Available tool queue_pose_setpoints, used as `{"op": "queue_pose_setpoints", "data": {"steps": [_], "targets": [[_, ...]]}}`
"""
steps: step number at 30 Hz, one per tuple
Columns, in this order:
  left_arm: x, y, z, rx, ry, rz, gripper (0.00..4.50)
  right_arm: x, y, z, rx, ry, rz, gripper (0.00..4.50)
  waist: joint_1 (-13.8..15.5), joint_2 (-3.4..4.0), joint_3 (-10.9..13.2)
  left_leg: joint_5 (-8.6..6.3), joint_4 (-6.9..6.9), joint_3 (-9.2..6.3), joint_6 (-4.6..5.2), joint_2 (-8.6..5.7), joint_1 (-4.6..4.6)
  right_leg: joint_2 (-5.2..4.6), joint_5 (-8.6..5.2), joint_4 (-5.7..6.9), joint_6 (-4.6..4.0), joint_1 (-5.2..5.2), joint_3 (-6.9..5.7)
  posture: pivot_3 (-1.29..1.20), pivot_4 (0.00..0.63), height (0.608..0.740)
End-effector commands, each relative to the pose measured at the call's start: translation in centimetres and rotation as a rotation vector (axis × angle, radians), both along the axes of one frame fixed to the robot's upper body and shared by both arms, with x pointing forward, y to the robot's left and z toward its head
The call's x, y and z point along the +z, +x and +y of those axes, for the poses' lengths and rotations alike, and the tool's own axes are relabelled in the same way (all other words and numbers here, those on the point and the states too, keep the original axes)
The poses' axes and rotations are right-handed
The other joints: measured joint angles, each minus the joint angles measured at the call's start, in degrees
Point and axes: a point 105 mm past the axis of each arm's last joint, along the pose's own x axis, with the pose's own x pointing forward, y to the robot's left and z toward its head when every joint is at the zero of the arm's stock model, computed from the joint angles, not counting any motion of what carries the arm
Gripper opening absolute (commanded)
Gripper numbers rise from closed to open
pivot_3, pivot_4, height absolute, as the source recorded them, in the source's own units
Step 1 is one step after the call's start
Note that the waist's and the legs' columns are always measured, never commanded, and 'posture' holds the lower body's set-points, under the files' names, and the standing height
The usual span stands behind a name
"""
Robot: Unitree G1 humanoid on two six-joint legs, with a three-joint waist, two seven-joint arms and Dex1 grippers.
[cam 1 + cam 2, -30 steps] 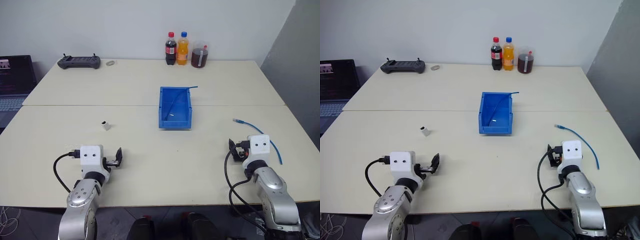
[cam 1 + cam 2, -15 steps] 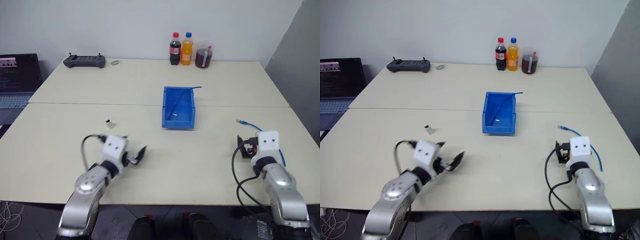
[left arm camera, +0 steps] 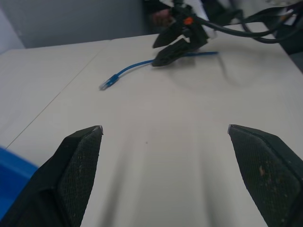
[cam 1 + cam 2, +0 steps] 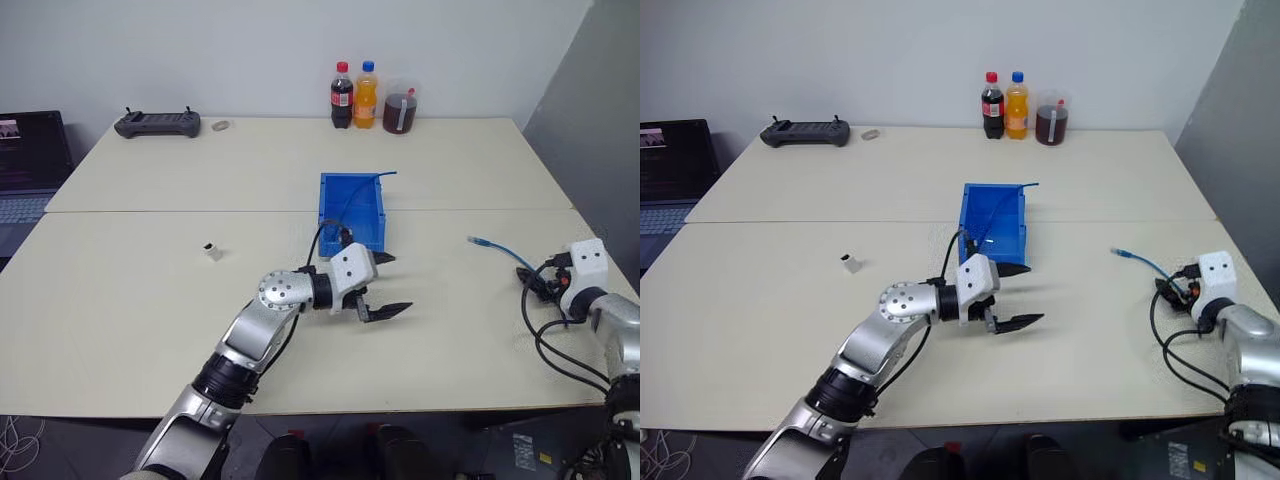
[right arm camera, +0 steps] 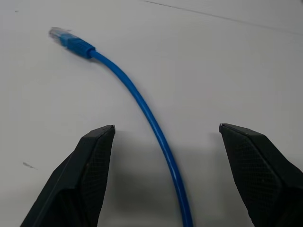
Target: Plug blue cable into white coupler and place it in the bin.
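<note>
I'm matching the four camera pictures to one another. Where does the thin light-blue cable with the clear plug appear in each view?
Left eye view: thin light-blue cable at right, on the table.
Right eye view: at right.
Left wrist view: upper middle.
Right wrist view: centre, between the open right gripper's fingers.
Shared landmark: its clear plug.

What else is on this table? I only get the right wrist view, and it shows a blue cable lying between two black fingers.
Observer: A bright blue bin stands open in the middle of the table.
Operator: Is there anything to plug the blue cable into?
Observer: Yes, a tiny white coupler lies by itself on the table, well to the left of the bin.
Operator: Where is the other arm?
Observer: The left gripper is just in front of the bin, open and empty, pointing toward the cable's side.
</note>
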Motion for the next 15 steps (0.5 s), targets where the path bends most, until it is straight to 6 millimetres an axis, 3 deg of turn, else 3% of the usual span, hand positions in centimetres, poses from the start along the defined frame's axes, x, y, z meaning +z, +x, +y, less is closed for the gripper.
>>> {"op": "queue_pose_setpoints", "data": {"steps": [1, 7, 15], "targets": [[0.5, -0.3, -0.3, -0.040, -0.004, -0.035, 4.50, -0.5, -0.2, 0.4, 0.099, 0.030, 0.025, 3.38, 0.01, 0.01, -0.01, 0.00, 0.01, 0.00, 0.00, 0.01, 0.00, 0.00, 0.00, 0.00, 0.00, 0.00, 0.00, 0.00, 0.150, 0.740], [0.4, -0.1, 0.4, -0.011, -0.016, -0.014, 4.50, -1.4, -0.5, 0.7, 0.172, 0.016, 0.057, 2.07, 0.01, 0.01, -0.01, 0.00, 0.06, -0.01, -0.01, 0.02, 0.03, -0.02, 0.00, 0.05, 0.01, 0.05, -0.01, 0.00, 0.150, 0.740], [0.7, -0.4, -0.2, -0.022, -0.028, -0.022, 4.50, -1.8, -0.3, 0.0, 0.166, -0.029, 0.060, 0.05, -0.01, 0.00, -0.01, 0.01, 0.11, -0.03, -0.02, 0.04, 0.18, -0.04, 0.01, 0.04, 0.02, 0.23, -0.05, 0.00, 0.150, 0.740]]}}
